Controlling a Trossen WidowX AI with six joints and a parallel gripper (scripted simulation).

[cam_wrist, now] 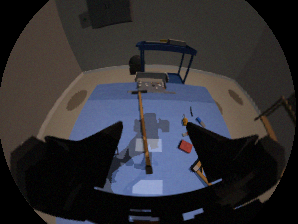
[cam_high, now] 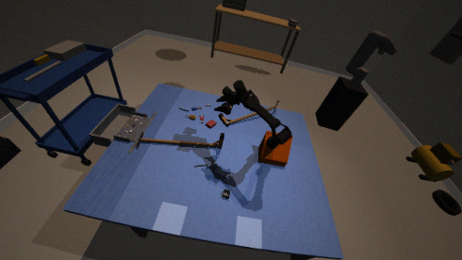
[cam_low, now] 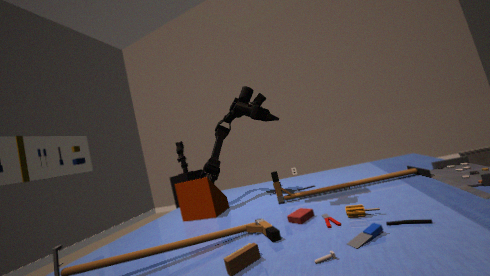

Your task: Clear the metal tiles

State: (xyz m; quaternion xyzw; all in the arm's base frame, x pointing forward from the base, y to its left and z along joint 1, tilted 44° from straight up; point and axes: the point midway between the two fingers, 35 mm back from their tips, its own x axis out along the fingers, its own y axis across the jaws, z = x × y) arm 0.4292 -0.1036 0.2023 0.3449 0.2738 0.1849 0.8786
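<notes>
The long scraper (cam_high: 181, 141) (cam_low: 350, 184) (cam_wrist: 143, 132) lies flat on the blue table, its wooden handle running from a dark end post (cam_high: 221, 139) to its crosshead at the steel bench plate (cam_high: 124, 134) (cam_low: 452, 178) (cam_wrist: 150, 86). Several small metal tiles (cam_high: 132, 123) (cam_low: 463, 167) lie on the plate. The catch box (cam_high: 100, 138) sits at the plate's far end. My gripper (cam_high: 221, 100) (cam_low: 272, 118) (cam_wrist: 156, 124) is open and empty, raised high above the table, roughly over the scraper's handle end.
A second long wooden-handled tool (cam_high: 247, 115) (cam_low: 165, 245) lies near the arm's orange base (cam_high: 274, 150) (cam_low: 200, 199). A red block (cam_high: 210, 123) (cam_low: 300, 215), red pliers (cam_low: 330, 220) and other small tools lie beside the scraper. A blue cart (cam_high: 61, 94) stands beyond the box.
</notes>
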